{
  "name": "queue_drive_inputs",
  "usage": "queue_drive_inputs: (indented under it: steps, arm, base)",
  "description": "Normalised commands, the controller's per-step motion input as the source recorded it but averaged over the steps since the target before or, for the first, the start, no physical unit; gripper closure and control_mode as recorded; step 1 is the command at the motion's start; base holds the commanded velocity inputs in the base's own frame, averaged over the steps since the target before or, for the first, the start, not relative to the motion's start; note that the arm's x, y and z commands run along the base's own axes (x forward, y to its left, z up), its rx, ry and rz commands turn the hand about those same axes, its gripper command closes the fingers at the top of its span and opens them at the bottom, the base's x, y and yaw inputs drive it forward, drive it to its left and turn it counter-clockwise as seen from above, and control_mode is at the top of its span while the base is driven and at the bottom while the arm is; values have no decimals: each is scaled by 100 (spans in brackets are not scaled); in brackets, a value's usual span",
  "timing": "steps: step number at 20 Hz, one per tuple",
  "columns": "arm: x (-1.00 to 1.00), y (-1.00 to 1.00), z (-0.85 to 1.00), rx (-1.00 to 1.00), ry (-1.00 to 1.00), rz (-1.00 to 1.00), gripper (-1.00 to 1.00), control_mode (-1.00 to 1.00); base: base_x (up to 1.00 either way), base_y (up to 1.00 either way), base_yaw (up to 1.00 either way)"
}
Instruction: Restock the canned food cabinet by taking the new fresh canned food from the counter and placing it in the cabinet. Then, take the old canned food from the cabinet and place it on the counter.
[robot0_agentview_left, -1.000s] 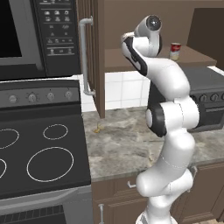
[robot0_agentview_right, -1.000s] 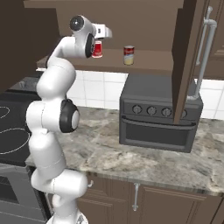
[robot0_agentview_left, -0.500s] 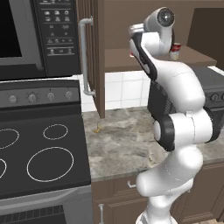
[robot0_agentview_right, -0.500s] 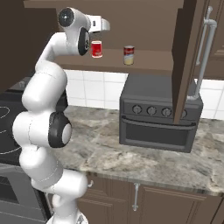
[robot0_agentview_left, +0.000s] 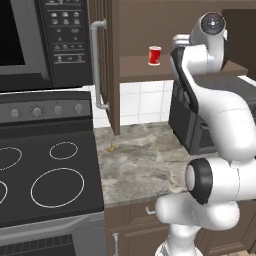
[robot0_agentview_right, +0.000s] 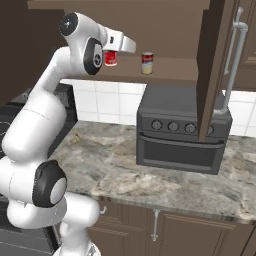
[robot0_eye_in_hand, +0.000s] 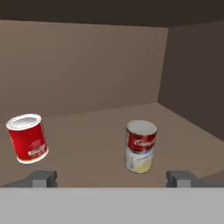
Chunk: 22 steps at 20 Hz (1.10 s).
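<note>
Base views flank the arm; hand view faces the cabinet (robot0_eye_in_hand: 87, 61) shelf closely.

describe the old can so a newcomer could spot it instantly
Look at the open brown wall cabinet above the counter; two small cans stand apart on its shelf. The old can is the one nearer the toaster oven side. Unlike the all-red can beside it, its label is red above and cream-white below.

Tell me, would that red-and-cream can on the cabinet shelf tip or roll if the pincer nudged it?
The red-and-cream can stands upright on the flat shelf, so a low nudge would probably slide it. A push near its top might tip it; on its round side it would likely roll. It looks rigid, probably smooth metal, perhaps slippery.
</note>
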Motion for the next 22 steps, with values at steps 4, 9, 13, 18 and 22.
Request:
queue_drive_inputs:
  steps: [4, 9, 13, 18, 22]
  arm:
    - [-29, -100, -23, 28, 24, -27, -100, -100]
    - [-3, -76, -8, 24, 16, -3, -100, -100]
    - [4, -18, -16, 7, 1, -6, -100, -100]
    - [22, 0, -22, 1, 0, 0, -100, -100]
    - [28, 34, -27, 0, -2, 1, -100, -100]
  base:
    - [0, 0, 0]
    - [0, 0, 0]
    - [0, 0, 0]
    - [0, 0, 0]
    - [0, 0, 0]
